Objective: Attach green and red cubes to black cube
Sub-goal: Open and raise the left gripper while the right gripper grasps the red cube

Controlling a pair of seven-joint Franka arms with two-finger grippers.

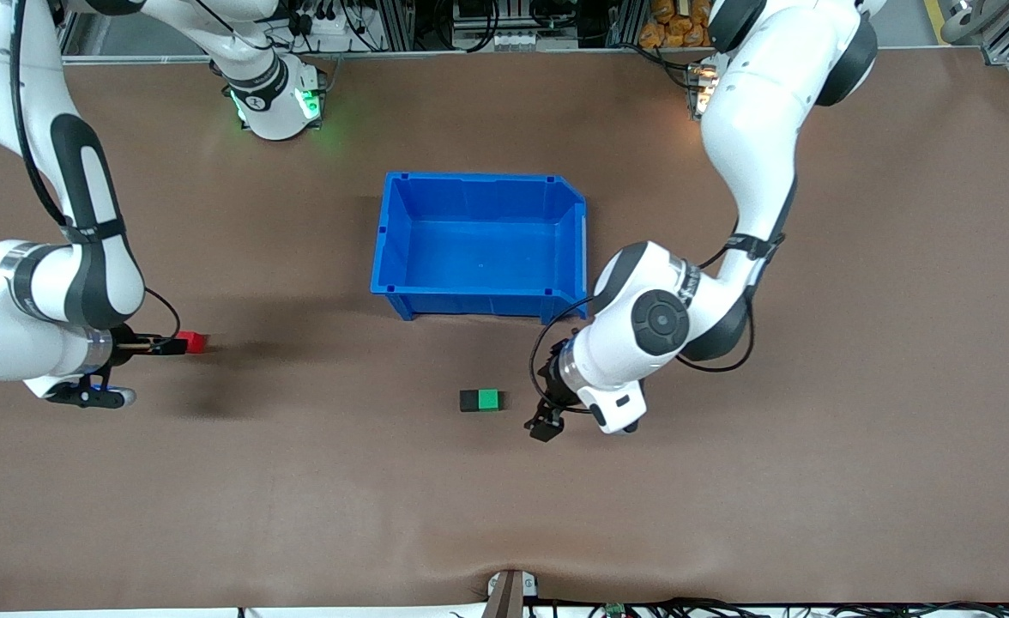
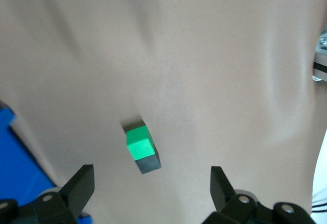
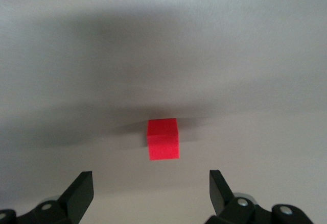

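The green cube (image 1: 489, 400) and the black cube (image 1: 470, 401) lie joined side by side on the table, nearer to the front camera than the blue bin. In the left wrist view the green cube (image 2: 139, 141) and black cube (image 2: 148, 162) lie just ahead of my open, empty left gripper (image 2: 152, 181). That left gripper (image 1: 547, 425) hangs beside the pair, toward the left arm's end. The red cube (image 1: 195, 342) lies alone toward the right arm's end. My right gripper (image 1: 166, 346) is open and empty close by, with the red cube (image 3: 163, 139) ahead of its fingers, apart from them.
A blue bin (image 1: 480, 302) with nothing in it stands mid-table, farther from the front camera than the cube pair; its corner shows in the left wrist view (image 2: 15, 152). Brown tabletop surrounds the cubes.
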